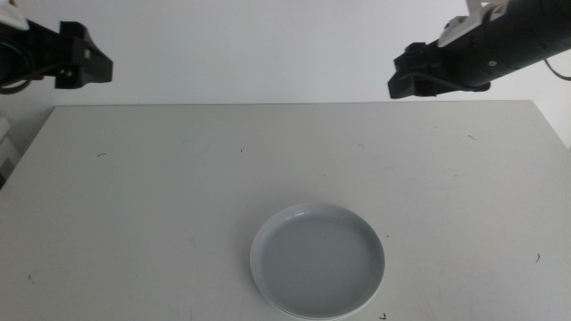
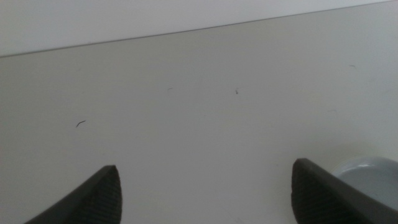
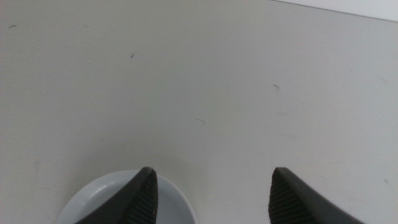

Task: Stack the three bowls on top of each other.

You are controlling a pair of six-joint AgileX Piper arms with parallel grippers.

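A pale, shallow round bowl [image 1: 318, 260] with a white rim rests on the white table [image 1: 161, 196], near the front edge and slightly right of centre. I cannot tell whether other bowls lie under it. The left gripper [image 1: 100, 66] hangs high over the far left corner, open and empty; the left wrist view shows the left gripper [image 2: 205, 168] with its jaws wide apart and the bowl's rim [image 2: 373, 174] beside one of them. The right gripper [image 1: 400, 77] hovers high at the far right, also open. In the right wrist view the bowl [image 3: 99, 202] lies at the bottom left.
The tabletop carries only a few small dark specks and scuffs. A plain white wall stands behind the table's far edge [image 1: 294, 104]. Part of a white object shows at the left border [image 1: 5, 147].
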